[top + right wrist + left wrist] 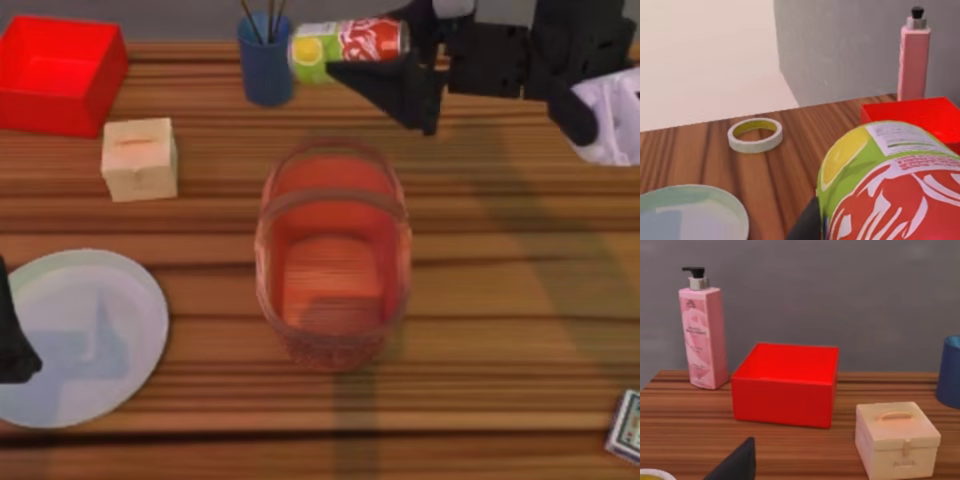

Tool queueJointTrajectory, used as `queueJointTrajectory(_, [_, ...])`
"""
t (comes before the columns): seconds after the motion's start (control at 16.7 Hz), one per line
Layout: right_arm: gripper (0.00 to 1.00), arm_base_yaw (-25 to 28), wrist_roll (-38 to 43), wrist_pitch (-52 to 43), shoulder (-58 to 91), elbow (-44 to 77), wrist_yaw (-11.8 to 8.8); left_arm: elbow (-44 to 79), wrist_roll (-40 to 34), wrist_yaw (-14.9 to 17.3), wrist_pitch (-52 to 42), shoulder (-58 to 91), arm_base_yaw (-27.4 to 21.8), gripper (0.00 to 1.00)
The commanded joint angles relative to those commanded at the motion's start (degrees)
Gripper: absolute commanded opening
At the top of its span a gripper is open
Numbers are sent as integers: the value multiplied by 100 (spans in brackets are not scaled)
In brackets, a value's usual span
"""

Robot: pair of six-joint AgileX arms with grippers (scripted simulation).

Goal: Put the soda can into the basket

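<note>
The soda can [345, 48] hangs on its side above the far edge of the table, green end toward the blue pencil cup [265, 62]. My right gripper [405, 58] is shut on its red end, with one black finger [400, 88] below it. In the right wrist view the can [890, 185] fills the near corner, and a dark finger [807, 225] presses against it. The salmon-pink basket [268, 250] stands in the middle of the table, nearer than the can, with its handle arching across. My left gripper [12, 345] is parked at the left edge, open, one finger [737, 465] showing.
A red square box [60, 75] and a cream lidded box [140, 158] sit at the far left. A white plate [75, 335] lies at the near left. There is a white object [615, 115] at far right, a small packet [628, 425] at near right, a pink bottle [702, 335] and a tape roll [755, 134].
</note>
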Motion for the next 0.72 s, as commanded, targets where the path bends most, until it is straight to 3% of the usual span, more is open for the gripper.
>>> queueJointTrajectory(0.12, [0, 45, 188, 527, -149, -196, -346, 0, 0, 0, 0, 0, 0, 100])
queueJointTrajectory(0.24, [0, 71, 290, 810, -239, -302, -544, 0, 0, 0, 0, 0, 0, 100])
queueJointTrajectory(0.72, [0, 79, 303, 1083, -19, -358, -607, 0, 0, 0, 0, 0, 0, 100])
